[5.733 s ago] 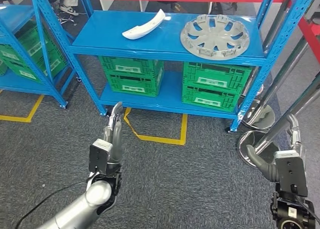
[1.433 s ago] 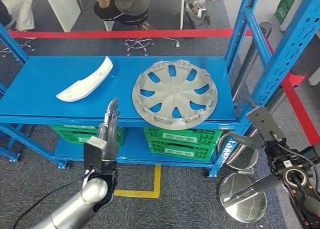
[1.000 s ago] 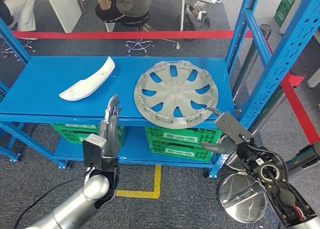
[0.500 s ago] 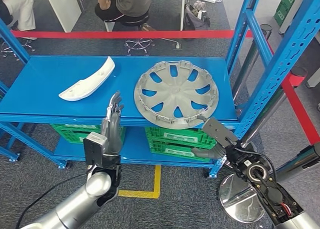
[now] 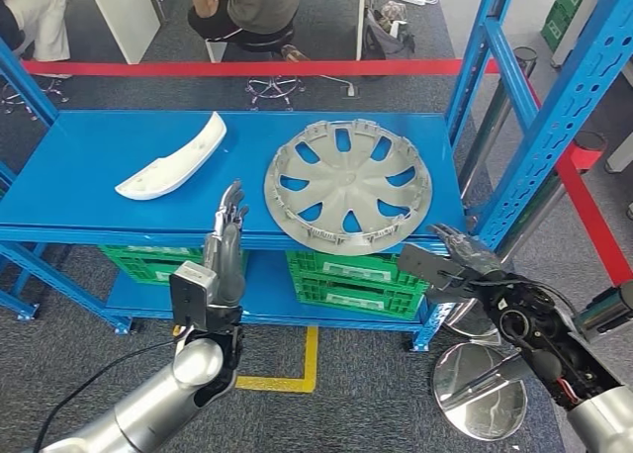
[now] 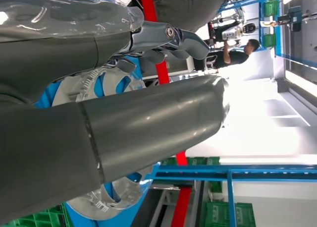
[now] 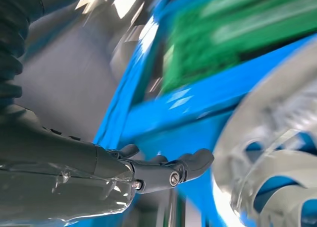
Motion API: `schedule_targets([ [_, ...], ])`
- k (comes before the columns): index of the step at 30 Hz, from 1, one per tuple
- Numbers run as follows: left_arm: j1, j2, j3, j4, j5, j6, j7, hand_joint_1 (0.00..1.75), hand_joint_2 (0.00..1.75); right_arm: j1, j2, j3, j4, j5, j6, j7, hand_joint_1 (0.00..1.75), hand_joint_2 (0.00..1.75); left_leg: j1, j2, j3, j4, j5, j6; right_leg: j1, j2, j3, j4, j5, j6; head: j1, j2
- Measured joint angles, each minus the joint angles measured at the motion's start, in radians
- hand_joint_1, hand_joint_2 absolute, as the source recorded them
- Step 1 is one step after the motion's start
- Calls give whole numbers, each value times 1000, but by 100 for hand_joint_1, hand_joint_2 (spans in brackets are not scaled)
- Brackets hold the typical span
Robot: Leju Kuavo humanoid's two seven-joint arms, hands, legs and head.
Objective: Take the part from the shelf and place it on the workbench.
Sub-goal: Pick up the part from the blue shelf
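Grey hubcap (image 5: 348, 185) sits right-of-centre on the blue shelf (image 5: 74, 176), both hands empty, fingers apart: slide the left hand (image 5: 224, 250) and right hand (image 5: 455, 258) under opposite near rim edges, then lift level.

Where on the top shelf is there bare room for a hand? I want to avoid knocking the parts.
Bare blue lies left of the white trim piece and between it and the hubcap. The hubcap leaves a narrow bare strip before the right post.
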Motion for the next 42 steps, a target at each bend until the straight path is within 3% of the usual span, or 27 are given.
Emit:
schedule_targets([
  [1, 0, 0, 0, 0, 0, 0, 2, 0, 0, -10, 0, 14, 5, 68, 3, 9, 0, 175, 0, 0, 0, 0, 0, 0, 0, 0, 0, 0, 0, 0, 0, 0],
  [5, 0, 0, 0, 1, 0, 0, 5, 0, 0, -28, 0, 56, 15, 196, 10, 25, 0, 0, 0, 0, 0, 0, 0, 0, 0, 0, 0, 0, 0, 0, 0, 0],
  [16, 11, 2, 0, 3, -15, 0, 14, 0, 0, -29, 0, 58, 33, 68, 15, -15, 0, 0, 0, 0, 0, 0, 0, 0, 0, 0, 0, 0, 0, 0, 0, 0],
  [33, 21, 4, 0, 3, -24, 0, 26, 0, 0, -29, 2, 57, 35, 79, -5, -39, 0, 0, 0, 0, 0, 0, 0, 0, 0, 0, 1, 0, 0, 0, 0, 0],
  [42, 29, 6, 0, 3, -34, 0, 27, 0, 0, -29, 11, 57, 33, 85, -2, -43, 0, 0, -6, 0, -7, 13, -3, 7, -2, -1, 1, -1, 4, 8, 0, 0],
])
